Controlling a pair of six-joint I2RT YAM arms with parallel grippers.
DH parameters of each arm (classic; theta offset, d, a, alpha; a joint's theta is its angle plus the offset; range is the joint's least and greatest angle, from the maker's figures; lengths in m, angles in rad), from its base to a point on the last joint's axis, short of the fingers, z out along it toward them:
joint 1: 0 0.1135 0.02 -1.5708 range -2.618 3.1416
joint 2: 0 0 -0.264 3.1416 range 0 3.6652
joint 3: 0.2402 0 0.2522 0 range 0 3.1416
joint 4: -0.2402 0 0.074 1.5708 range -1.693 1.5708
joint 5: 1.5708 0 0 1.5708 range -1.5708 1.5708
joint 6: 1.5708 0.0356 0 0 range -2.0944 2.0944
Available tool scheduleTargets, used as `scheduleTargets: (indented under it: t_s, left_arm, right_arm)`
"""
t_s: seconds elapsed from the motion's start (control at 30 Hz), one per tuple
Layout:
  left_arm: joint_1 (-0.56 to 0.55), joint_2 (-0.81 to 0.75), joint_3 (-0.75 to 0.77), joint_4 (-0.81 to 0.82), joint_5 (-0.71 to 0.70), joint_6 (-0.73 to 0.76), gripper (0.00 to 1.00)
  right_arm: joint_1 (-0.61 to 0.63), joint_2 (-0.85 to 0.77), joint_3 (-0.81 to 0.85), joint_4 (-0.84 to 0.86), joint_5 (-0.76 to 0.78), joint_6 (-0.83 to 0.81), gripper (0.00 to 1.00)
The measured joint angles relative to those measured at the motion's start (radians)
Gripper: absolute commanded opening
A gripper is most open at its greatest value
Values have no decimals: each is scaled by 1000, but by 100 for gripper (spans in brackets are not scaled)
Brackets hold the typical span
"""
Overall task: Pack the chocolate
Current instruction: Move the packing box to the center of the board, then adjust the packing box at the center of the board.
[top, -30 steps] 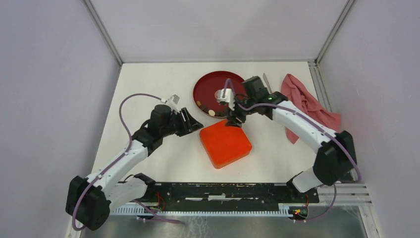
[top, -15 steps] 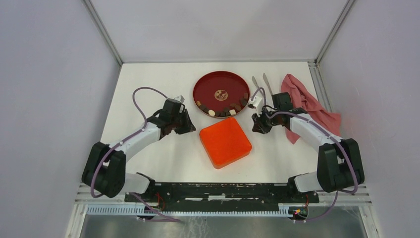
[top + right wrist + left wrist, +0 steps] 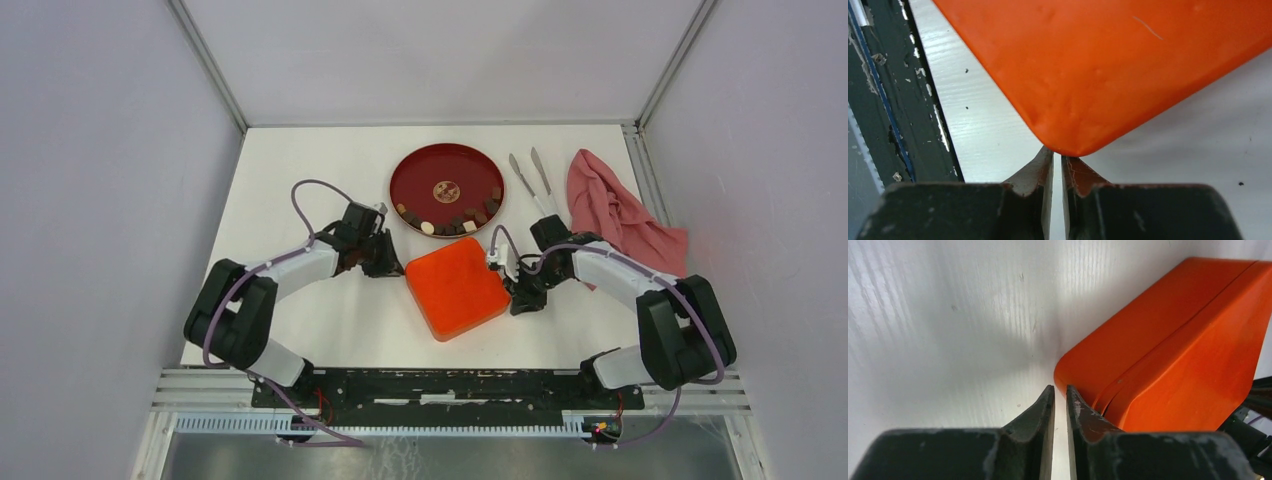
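Squarely between both arms sits the closed orange box [image 3: 455, 287], turned corner-on, its left and right corners each facing a gripper. Just beyond the box lies the red plate [image 3: 430, 165], with the chocolate [image 3: 445, 222] lined along the rim nearest the box. The left gripper [image 3: 1059, 388] is nearer it than the right gripper [image 3: 1057, 155]. Both sit at box corners, jaws all but together, holding nothing.

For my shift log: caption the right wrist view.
Right fingers nearly closed at the orange box's rounded corner.
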Motion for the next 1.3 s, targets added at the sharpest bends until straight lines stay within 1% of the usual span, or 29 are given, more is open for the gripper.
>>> scheduleTargets:
  t_s: [0.13, 0.23, 0.37, 0.47, 0.53, 0.6, 0.67, 0.7, 0.73, 0.77, 0.8, 0.87, 0.9, 0.97, 1.03, 1.17, 1.3]
  left_arm:
    - [-47, -33, -50, 6, 5, -8, 20]
    - [-150, -79, -96, 5, 11, -38, 20]
    - [-232, -142, -135, 26, 12, -82, 19]
    - [-237, -209, -159, 26, -17, -103, 19]
    - [-237, -272, -164, -4, -50, -106, 22]
    - [-237, -338, -160, -43, -94, -105, 33]
    - [-232, -398, -139, -94, -154, -89, 43]
    - [-223, -426, -118, -119, -185, -71, 46]
    - [-208, -444, -98, -132, -212, -48, 46]
    - [-182, -455, -77, -135, -234, -26, 44]
    - [-146, -457, -55, -133, -250, -6, 38]
    - [-62, -440, -20, -116, -261, 30, 22]
    - [-14, -414, -3, -105, -259, 46, 17]
    - [64, -334, 39, -84, -252, 66, 14]
    - [117, -207, 97, -76, -235, 71, 11]
    - [132, 35, 187, -54, -183, 74, 9]
    - [132, 148, 222, -55, -135, 76, 8]
  right_arm:
    - [5, 42, 37, 18, 50, 79, 19]
    - [8, 122, 140, 44, 81, 125, 19]
    - [8, 217, 275, 96, 113, 142, 23]
    - [-3, 230, 314, 122, 126, 136, 28]
    - [-22, 223, 317, 117, 131, 123, 33]
    - [-51, 209, 317, 95, 128, 100, 36]
    - [-73, 180, 314, 73, 113, 78, 37]
    - [-83, 153, 306, 72, 100, 71, 36]
    - [-87, 125, 294, 73, 85, 71, 35]
    - [-88, 95, 279, 80, 69, 73, 34]
    - [-87, 69, 262, 89, 52, 81, 33]
    - [-85, 22, 216, 124, 23, 114, 25]
    - [-82, 4, 188, 152, 13, 137, 23]
    - [-81, -19, 126, 217, -1, 202, 17]
    - [-81, -31, 48, 292, -18, 287, 15]
    - [-81, -32, -90, 438, -34, 498, 14]
    - [-81, -19, -177, 593, -36, 739, 15]
